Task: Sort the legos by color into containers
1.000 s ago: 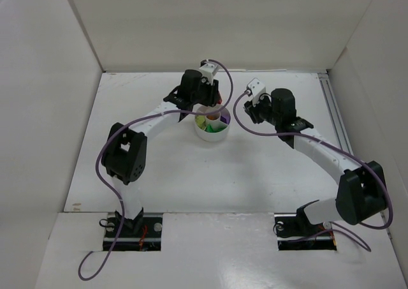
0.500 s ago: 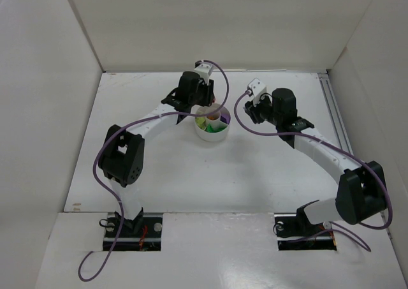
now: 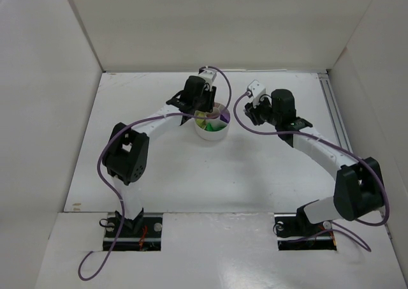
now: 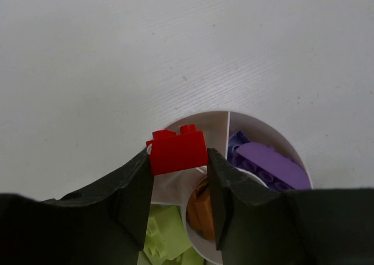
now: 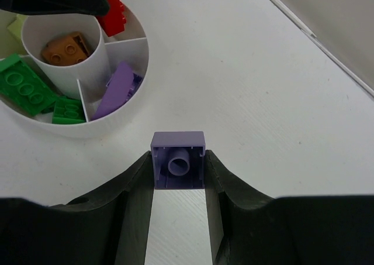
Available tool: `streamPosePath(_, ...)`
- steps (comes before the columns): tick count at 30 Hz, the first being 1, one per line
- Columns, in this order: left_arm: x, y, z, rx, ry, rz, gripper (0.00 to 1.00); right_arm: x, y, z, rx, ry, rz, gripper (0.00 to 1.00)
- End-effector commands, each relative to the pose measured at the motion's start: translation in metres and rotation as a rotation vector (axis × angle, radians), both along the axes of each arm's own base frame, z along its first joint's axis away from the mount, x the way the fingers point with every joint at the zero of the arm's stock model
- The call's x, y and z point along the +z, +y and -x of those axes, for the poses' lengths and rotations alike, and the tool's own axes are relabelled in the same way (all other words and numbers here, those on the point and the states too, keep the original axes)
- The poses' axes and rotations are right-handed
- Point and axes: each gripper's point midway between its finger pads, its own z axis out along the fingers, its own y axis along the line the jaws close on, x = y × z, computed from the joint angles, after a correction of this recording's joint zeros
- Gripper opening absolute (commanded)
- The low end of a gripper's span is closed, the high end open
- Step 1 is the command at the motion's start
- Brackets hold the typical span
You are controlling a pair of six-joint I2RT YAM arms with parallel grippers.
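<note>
Bricks fill both grips: left gripper [image 4: 178, 159] pinches a red brick [image 4: 178, 150] over the dish [image 4: 219, 130], right gripper [image 5: 178, 158] clamps a purple brick [image 5: 178, 145] at lower centre.

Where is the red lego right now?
Left wrist view, centre: the red lego is pinched in the left gripper, over a wedge of the dish beside the one holding purple legos.

White dish [image 5: 76, 129] holds an orange-brown brick [image 5: 67, 48] in its centre well, with green bricks [image 5: 23, 81], light purple bricks [image 5: 117, 89] and lime green bricks [image 4: 166, 230] in the wedges around it. Red brick [image 4: 178, 151] over the dish rim, lone purple brick [image 5: 177, 159] beside the dish. Left gripper [image 4: 178, 177] and right gripper [image 5: 178, 180] black, table [image 3: 191, 174] under the dish plain white.
</note>
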Motion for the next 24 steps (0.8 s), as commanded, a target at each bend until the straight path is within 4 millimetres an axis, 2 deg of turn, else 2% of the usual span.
streamPosePath(1,0.02,0.002,-0.004,0.017,-0.032,0.007,0.37,0.008,0.009,-0.008,0.04,-0.025,-0.032,0.33)
streamPosePath(2,0.015,0.003,-0.002,0.021,-0.018,0.007,0.43,0.008,0.015,-0.005,0.059,-0.023,-0.036,0.33)
streamPosePath(6,0.045,0.002,0.0,0.013,-0.08,0.051,0.58,0.009,0.041,-0.004,0.152,-0.034,-0.026,0.35)
streamPosePath(7,0.05,0.002,0.004,0.005,-0.085,0.059,0.62,0.016,0.054,-0.003,0.189,-0.053,-0.025,0.35)
streamPosePath(10,0.063,0.004,0.007,0.009,-0.107,0.082,0.65,0.016,0.07,-0.005,0.23,-0.068,-0.006,0.37)
streamPosePath(11,0.074,0.005,0.009,0.009,-0.126,0.094,0.68,0.019,0.075,-0.009,0.249,-0.083,-0.009,0.37)
streamPosePath(13,0.082,0.006,0.012,0.014,-0.137,0.114,0.72,0.016,0.081,-0.01,0.276,-0.077,-0.019,0.37)
streamPosePath(14,0.092,0.007,0.014,0.014,-0.154,0.124,0.75,0.023,0.084,-0.016,0.276,-0.099,-0.026,0.37)
streamPosePath(15,0.099,0.007,0.014,0.018,-0.165,0.144,0.8,0.011,0.086,-0.017,0.285,-0.073,-0.022,0.37)
streamPosePath(17,0.099,0.014,0.016,0.028,-0.165,0.143,0.84,0.008,0.092,-0.019,0.307,-0.063,-0.028,0.38)
streamPosePath(18,0.108,0.019,0.016,0.043,-0.175,0.162,0.86,0.005,0.094,-0.023,0.307,-0.063,-0.028,0.4)
streamPosePath(20,0.105,0.027,0.017,0.061,-0.169,0.171,0.93,0.001,0.095,-0.025,0.307,-0.058,-0.027,0.43)
streamPosePath(21,0.114,0.029,0.017,0.071,-0.192,0.178,0.95,-0.002,0.096,-0.028,0.307,-0.054,-0.026,0.43)
streamPosePath(22,0.108,0.032,0.017,0.083,-0.183,0.167,0.98,-0.007,0.096,-0.029,0.307,-0.045,-0.023,0.44)
streamPosePath(24,0.109,0.036,0.018,0.108,-0.187,0.169,1.0,-0.006,0.098,-0.031,0.307,-0.047,-0.023,0.47)
